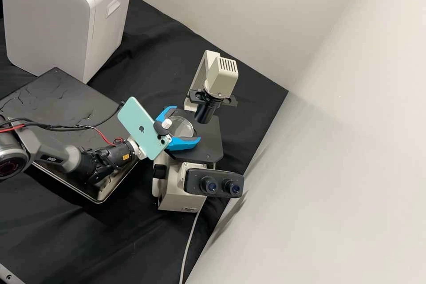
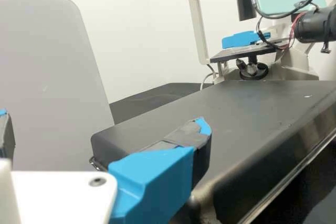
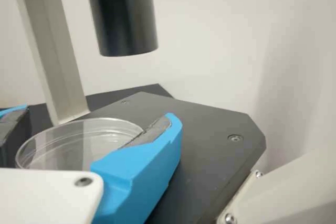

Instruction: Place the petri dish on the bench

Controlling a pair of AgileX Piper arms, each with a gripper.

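Resting flat on the black stage [image 1: 212, 142] of the microscope [image 1: 177, 186]: one clear petri dish [image 1: 181, 126], lidded or not cannot be told. It lies just beside the dark condenser tube [image 1: 205, 113] that hangs over the stage.

Right gripper [image 1: 187, 124]: reaches in from the left side of the high view, blue fingers [image 3: 142, 161] set on either side of the petri dish and pinching its rim. The dish's base sits on the stage. A teal phone [image 1: 143, 128] is clamped on the wrist behind it.

Left gripper [image 2: 102, 121]: low over the bench, fingers spread wide and holding nothing; one blue finger sits near the corner of a dark flat slab [image 1: 53, 97].

Microscope: cream body, twin eyepieces [image 1: 215, 184] facing the near edge, a white cable [image 1: 188, 239] trailing from its base.

Bench [image 1: 146, 53]: covered in black cloth. The slab lies left of the microscope; a white boxy appliance [image 1: 62, 13] stands at the far left, behind the slab.
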